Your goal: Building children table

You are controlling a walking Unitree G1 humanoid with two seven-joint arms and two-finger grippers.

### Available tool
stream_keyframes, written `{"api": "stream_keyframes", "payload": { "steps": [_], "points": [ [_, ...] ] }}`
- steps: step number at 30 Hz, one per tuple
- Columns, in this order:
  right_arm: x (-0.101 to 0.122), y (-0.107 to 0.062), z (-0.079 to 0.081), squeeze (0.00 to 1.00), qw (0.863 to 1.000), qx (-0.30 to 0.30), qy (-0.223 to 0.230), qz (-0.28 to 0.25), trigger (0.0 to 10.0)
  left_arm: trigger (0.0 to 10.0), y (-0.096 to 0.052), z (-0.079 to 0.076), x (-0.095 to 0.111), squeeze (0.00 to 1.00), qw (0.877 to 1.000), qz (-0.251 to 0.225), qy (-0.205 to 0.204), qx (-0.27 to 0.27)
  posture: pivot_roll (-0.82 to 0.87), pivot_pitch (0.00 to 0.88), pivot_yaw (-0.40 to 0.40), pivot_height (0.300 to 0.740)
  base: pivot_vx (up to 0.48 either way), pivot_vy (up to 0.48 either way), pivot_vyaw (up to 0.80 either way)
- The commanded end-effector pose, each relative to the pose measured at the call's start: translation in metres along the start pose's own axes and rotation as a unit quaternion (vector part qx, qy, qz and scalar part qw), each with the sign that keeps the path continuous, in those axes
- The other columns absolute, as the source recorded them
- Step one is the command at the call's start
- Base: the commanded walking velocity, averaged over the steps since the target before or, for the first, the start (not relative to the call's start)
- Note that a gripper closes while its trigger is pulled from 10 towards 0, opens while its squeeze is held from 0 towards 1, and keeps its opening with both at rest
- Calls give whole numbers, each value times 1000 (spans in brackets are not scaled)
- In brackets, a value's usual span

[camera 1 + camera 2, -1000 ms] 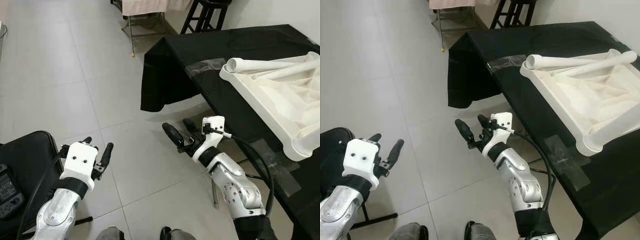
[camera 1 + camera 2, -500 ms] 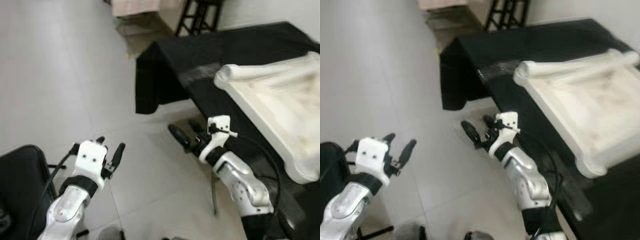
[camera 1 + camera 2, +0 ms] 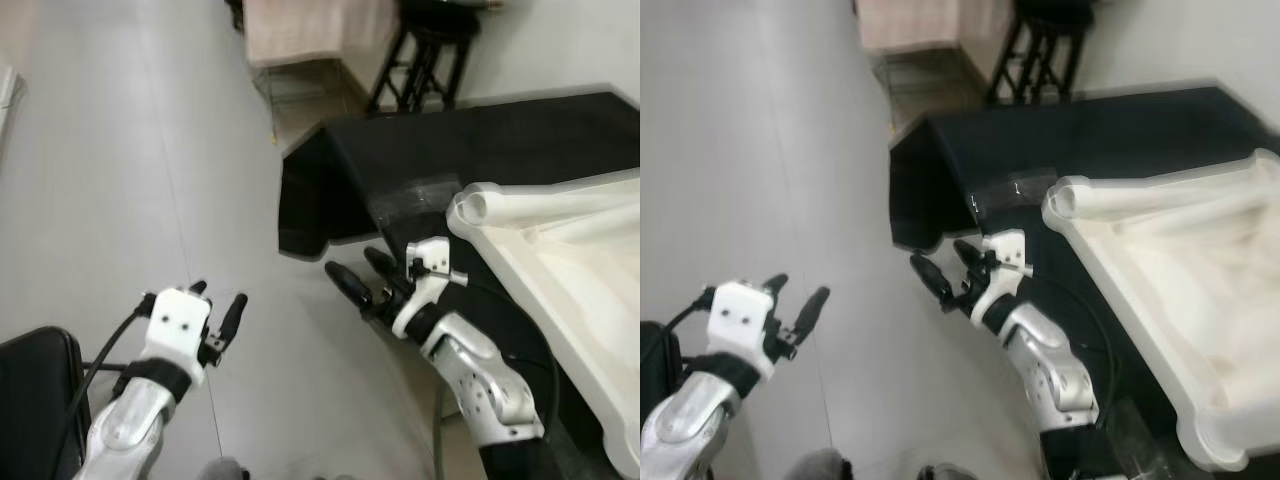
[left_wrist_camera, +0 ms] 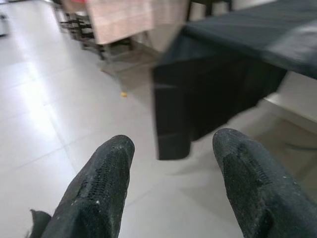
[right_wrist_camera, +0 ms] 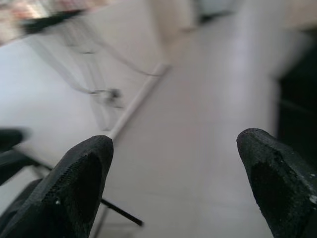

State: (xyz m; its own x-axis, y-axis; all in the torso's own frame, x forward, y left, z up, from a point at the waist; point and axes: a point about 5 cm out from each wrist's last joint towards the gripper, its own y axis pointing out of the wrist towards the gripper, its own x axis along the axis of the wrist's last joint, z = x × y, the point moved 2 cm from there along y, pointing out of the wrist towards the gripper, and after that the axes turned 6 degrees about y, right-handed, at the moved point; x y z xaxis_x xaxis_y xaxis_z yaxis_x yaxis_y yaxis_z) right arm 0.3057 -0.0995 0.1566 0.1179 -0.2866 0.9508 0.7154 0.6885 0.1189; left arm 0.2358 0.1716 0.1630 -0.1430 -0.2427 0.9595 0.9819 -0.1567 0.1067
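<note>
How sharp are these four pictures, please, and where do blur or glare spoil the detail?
Both eye views are softly motion-blurred, smearing the white table top on the black cloth. The left wrist view keeps the left claw fairly crisp, while the background is hazy. The right wrist view is the blurriest: beyond the right claw the pale floor is washed out.

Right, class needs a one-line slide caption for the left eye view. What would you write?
Both tools, left tool and right tool, open and empty beside the black-draped table carrying the white children's table parts.

Pale tiled floor (image 3: 120,180), black stool (image 3: 425,50)
</note>
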Motion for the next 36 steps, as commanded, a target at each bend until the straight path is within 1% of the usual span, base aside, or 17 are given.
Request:
{"api": "stream_keyframes", "payload": {
  "steps": [1,2,3,4,7,9,10,12,14,17,18,19,22,25,29,30,36],
  "points": [
    [3,2,18,0,998,60,-19,0,10000,10000,-2,12,3,0,1000,1,-2,14,148,199,-114,740,300,0,0],
    [3,2,18,0,998,60,-19,0,10000,10000,-2,12,3,0,1000,1,-2,14,148,199,-114,740,300,0,0],
    [13,6,28,0,996,87,-19,-13,10000,10000,0,27,14,0,999,-14,13,31,149,200,-113,740,307,0,0],
    [13,6,28,0,996,87,-19,-13,10000,10000,0,27,14,0,999,-14,13,31,149,200,-113,740,307,0,0],
    [33,14,33,0,995,94,-24,-38,10000,10000,4,51,36,0,996,-48,36,61,154,199,-112,740,303,0,0],
    [33,14,33,0,995,94,-24,-38,10000,10000,4,51,36,0,996,-48,36,61,154,199,-112,740,300,0,0],
    [38,17,33,0,994,90,-29,-45,10000,10000,5,57,45,0,995,-61,40,70,155,199,-112,740,296,0,0],
    [48,22,31,0,994,78,-38,-59,10000,10000,8,63,57,0,993,-80,43,77,156,200,-113,740,285,0,0],
    [52,26,26,0,996,53,-43,-61,10000,10000,11,62,58,0,993,-80,37,79,156,199,-112,740,255,0,0],
    [51,28,25,0,996,48,-43,-56,10000,10000,13,59,54,0,994,-71,26,77,152,196,-111,740,85,0,0],
    [51,29,26,0,997,47,-34,-48,10000,10000,15,46,41,0,997,-46,9,65,142,195,-109,740,0,0,-800],
    [51,29,26,0,997,47,-34,-48,10000,10000,15,46,41,0,997,-46,9,65,142,195,-109,740,0,0,-800],
    [52,29,28,0,997,49,-28,-46,10000,10000,17,32,33,0,999,-27,0,44,141,195,-108,740,0,0,-800],
    [56,30,27,0,997,43,-29,-51,10000,10000,20,21,30,0,999,-20,-9,26,134,188,-102,740,0,0,-800],
    [64,32,25,0,997,34,-36,-62,10000,10000,22,21,31,0,999,-20,-11,24,137,181,-99,740,0,0,-800],
    [67,34,24,0,996,28,-41,-68,10000,10000,23,26,32,0,999,-22,-11,32,143,177,-100,740,0,0,-800],
    [70,37,24,0,996,22,-46,-71,10000,10000,24,32,34,0,999,-24,-8,47,160,170,-101,740,0,0,-800]
  ]
}}
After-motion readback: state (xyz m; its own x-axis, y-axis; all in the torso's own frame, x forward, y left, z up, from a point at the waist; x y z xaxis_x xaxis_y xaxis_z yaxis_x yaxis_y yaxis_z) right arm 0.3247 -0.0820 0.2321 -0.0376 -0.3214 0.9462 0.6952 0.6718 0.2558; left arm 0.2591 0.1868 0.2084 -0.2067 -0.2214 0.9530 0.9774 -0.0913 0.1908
